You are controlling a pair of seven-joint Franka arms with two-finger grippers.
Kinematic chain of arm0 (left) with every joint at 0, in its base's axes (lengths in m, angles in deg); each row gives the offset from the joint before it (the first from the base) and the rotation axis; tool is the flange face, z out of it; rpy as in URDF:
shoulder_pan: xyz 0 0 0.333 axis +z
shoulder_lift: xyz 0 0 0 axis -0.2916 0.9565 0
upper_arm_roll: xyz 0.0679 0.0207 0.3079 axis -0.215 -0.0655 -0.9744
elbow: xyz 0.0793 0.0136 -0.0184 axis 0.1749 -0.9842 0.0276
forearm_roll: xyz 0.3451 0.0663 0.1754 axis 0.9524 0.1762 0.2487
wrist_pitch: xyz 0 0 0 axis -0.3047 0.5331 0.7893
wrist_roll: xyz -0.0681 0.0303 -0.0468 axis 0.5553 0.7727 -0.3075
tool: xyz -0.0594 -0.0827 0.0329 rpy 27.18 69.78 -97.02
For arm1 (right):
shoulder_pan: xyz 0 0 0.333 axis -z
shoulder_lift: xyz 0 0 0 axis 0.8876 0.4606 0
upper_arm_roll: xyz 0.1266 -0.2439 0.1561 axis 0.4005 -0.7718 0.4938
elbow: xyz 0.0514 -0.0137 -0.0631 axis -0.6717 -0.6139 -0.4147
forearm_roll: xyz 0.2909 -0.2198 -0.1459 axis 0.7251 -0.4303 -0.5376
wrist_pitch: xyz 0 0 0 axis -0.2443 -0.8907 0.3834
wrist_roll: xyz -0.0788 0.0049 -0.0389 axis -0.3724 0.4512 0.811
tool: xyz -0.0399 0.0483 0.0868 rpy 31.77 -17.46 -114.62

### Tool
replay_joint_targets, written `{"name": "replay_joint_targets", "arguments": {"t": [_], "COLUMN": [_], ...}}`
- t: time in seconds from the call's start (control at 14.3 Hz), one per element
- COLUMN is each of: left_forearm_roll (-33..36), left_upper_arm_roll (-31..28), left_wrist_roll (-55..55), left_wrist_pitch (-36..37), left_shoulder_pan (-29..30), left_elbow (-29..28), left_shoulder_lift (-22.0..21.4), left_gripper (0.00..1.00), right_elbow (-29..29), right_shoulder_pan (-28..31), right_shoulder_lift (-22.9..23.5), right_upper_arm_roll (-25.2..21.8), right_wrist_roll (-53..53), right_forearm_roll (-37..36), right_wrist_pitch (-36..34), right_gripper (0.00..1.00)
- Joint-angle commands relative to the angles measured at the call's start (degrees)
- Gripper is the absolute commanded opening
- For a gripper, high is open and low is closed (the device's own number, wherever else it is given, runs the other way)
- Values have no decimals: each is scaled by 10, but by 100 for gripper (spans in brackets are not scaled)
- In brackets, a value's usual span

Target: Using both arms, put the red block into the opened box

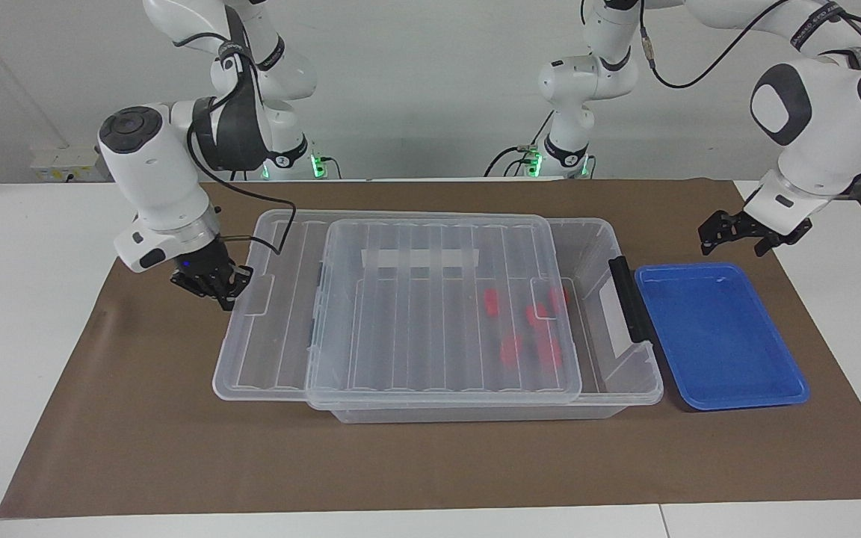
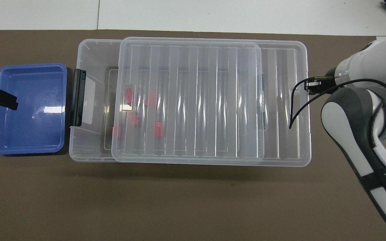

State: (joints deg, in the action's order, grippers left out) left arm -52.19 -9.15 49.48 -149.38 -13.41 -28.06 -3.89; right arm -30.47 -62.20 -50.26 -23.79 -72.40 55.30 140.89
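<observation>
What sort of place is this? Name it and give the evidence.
Likely a robotics lab bench: two white arms, the left gripper and right gripper, work a clear box on a brown mat.

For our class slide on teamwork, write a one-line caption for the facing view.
Right gripper grips the lid over the box of red blocks; left gripper hangs open.

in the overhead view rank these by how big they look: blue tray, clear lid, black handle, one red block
1. Clear lid, by far the largest.
2. Blue tray.
3. Black handle, a narrow bar.
4. Red block, smallest; it is seen through the lid, so its outline is soft.
</observation>
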Motion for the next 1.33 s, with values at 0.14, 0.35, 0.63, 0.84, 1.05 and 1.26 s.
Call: {"name": "replay_joint_targets", "arguments": {"t": [0.14, 0.35, 0.63, 0.84, 1.05, 1.26], "left_forearm_roll": [-9, -6, -2, -2, -1, -2], "left_upper_arm_roll": [-5, -7, -7, -7, 7, 14], "left_wrist_roll": [-21, -23, -23, -23, -20, -20], "left_wrist_pitch": [-24, -26, -26, 1, 3, 11], "left_shoulder_pan": [-3, -35, -48, -48, -66, -84], "left_elbow": [-35, -35, -29, -25, -17, -22], "left_shoulder_lift": [-22, -22, -82, -103, -104, -120], "left_gripper": [100, 100, 100, 100, 100, 100], "right_elbow": [-5, -5, -5, -4, -5, -4], "right_shoulder_pan": [-36, -56, -70, -81, -83, -84], "right_shoulder_lift": [-8, -8, -10, -9, -10, -10], "right_upper_arm_roll": [5, 7, 7, 7, 8, 8], "right_wrist_roll": [-6, -6, -3, -2, -2, -2], "right_forearm_roll": [13, 13, 40, 40, 40, 40], "right_wrist_pitch": [-14, -20, -20, -20, -20, -20], "right_gripper": [0, 0, 0, 0, 0, 0]}}
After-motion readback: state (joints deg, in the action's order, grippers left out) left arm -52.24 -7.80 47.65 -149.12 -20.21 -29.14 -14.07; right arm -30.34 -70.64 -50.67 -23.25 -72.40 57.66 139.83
